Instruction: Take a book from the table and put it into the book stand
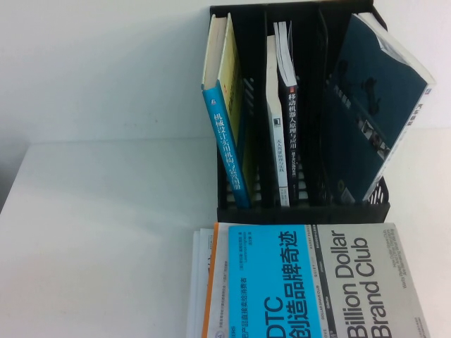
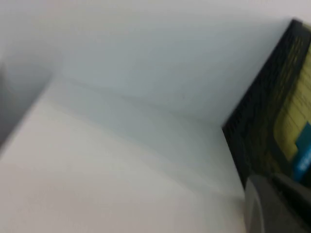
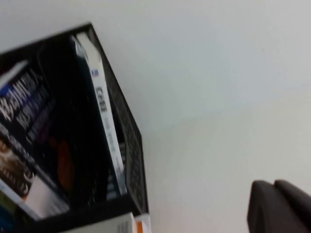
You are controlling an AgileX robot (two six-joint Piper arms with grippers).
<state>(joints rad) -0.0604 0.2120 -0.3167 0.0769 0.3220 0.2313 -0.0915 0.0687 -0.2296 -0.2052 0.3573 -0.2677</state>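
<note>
The blue-and-grey "DTC / Billion Dollar Brand Club" book (image 1: 317, 282) lies flat, cover up, on top of a stack at the table's (image 1: 106, 232) near edge, just in front of the black slatted book stand (image 1: 303, 211). Neither gripper shows in the high view. My left gripper (image 2: 272, 194) is shut and empty, off the stand's left side (image 2: 257, 126) above the tabletop. My right gripper (image 3: 274, 194) is shut and empty, off the stand's right side (image 3: 131, 160).
A white-and-orange book (image 1: 206, 282) lies under the DTC book. The stand holds a blue-spined book (image 1: 227, 141) at the left, thin books (image 1: 282, 127) in the middle and a large dark book (image 1: 373, 105) leaning at the right. A white wall stands behind.
</note>
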